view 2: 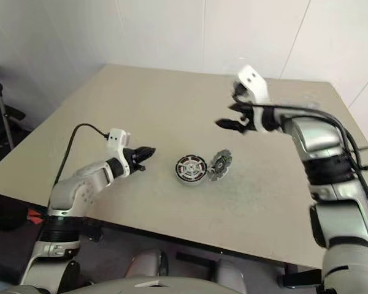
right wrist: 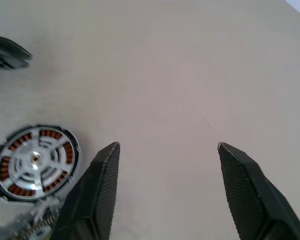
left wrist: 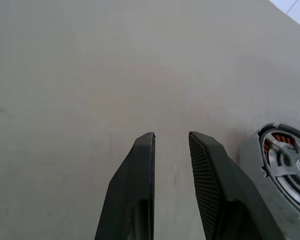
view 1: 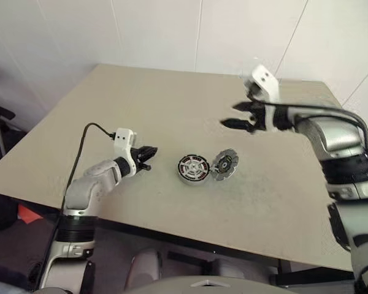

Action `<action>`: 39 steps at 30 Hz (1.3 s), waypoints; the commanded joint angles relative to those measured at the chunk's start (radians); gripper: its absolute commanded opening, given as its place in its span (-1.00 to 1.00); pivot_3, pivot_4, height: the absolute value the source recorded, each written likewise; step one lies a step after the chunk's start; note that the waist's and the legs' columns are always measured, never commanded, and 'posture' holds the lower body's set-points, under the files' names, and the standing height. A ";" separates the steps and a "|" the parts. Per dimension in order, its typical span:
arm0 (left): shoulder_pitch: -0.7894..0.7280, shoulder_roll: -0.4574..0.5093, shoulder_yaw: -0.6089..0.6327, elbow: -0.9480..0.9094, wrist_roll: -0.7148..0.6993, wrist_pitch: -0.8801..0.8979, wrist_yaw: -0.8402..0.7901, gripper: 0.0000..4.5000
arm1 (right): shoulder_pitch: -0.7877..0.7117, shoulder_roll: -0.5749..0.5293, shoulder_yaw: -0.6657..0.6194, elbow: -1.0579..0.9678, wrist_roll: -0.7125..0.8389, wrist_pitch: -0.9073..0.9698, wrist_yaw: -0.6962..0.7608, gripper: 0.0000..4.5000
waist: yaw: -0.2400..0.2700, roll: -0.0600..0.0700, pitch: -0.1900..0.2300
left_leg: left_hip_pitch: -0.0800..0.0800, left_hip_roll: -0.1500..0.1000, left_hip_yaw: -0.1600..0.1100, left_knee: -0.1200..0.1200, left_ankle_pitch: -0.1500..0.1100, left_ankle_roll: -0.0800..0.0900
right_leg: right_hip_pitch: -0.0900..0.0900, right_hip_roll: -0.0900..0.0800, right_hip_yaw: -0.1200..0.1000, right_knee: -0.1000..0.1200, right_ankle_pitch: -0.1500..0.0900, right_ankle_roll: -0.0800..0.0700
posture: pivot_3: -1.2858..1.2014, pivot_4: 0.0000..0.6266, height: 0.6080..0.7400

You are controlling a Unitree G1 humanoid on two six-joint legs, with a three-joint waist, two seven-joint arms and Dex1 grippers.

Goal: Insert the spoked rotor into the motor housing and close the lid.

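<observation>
Starting on the left, the left gripper (view 1: pixel 148 153) hovers low over the table (view 1: pixel 110 110), fingers narrowly parted with bare tabletop showing through the gap, pinching nothing. It points toward three o'clock, past the work, so it looks parked to steady or nudge.

Centre table now: the motor housing (view 1: pixel 193 169) sits flat, and the spoked rotor (right wrist: pixel 36 161) already lies inside it, silver spokes over the copper-red windings. So the insert looks done. The lid (view 1: pixel 224 165) stands tilted at the housing's three o'clock side, resting loose against it, not yet in place.

Over to the right, at roughly one o'clock from the housing, the right gripper (view 1: pixel 240 115) moves high above the table, fingers spread wide and empty. My read: it is on its way to pick up the lid.

The right wrist view gives the seated rotor from above, which the head views barely resolve; the left wrist view catches about half the housing beside its fingers.
</observation>
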 commanded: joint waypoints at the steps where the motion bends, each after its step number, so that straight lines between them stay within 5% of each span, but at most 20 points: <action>1: -0.044 0.031 0.011 -0.002 -0.028 0.011 -0.047 -0.49 | 0.009 -0.051 -0.098 -0.069 0.001 -0.064 -0.004 0.09 | -0.003 0.002 0.001 | 0.000 0.000 0.000 0.000 0.000 0.000 | -0.001 0.000 0.000 0.000 0.000 0.000 | 0.03 -1.00 1.00; 7: -0.115 0.053 -0.010 0.080 0.002 -0.005 -0.064 -0.49 | 0.233 -0.174 -0.145 -0.169 -0.025 -0.171 0.055 -0.81 | 0.000 0.002 0.001 | 0.007 0.001 0.000 -0.001 -0.001 0.001 | 0.007 0.000 0.000 -0.001 0.000 0.000 | 0.03 -1.00 1.00; 15: -0.137 0.024 -0.042 0.097 0.016 -0.014 -0.063 -0.49 | 0.458 -0.171 -0.079 -0.309 -0.031 -0.228 0.111 -0.81 | -0.004 0.002 0.001 | 0.008 0.001 0.001 -0.001 -0.002 0.004 | 0.006 0.000 0.000 -0.001 0.000 0.001 | 0.03 -1.00 1.00; 28: -0.161 0.057 0.068 0.119 0.003 -0.034 -0.019 -0.49 | 0.366 -0.066 -0.055 -0.462 0.180 -0.060 0.167 -0.81 | -0.002 0.002 0.001 | 0.009 0.002 0.001 -0.001 -0.001 0.004 | 0.006 0.001 -0.001 -0.001 0.000 0.001 | 0.03 -1.00 1.00; 39: -0.151 0.043 0.080 0.097 0.009 -0.046 0.013 -0.49 | 0.187 0.152 0.070 -0.250 0.111 0.034 0.025 -0.81 | -0.002 0.002 0.001 | 0.008 0.002 0.001 -0.001 0.001 0.000 | 0.006 0.001 -0.001 -0.001 0.000 0.001 | 0.03 -1.00 1.00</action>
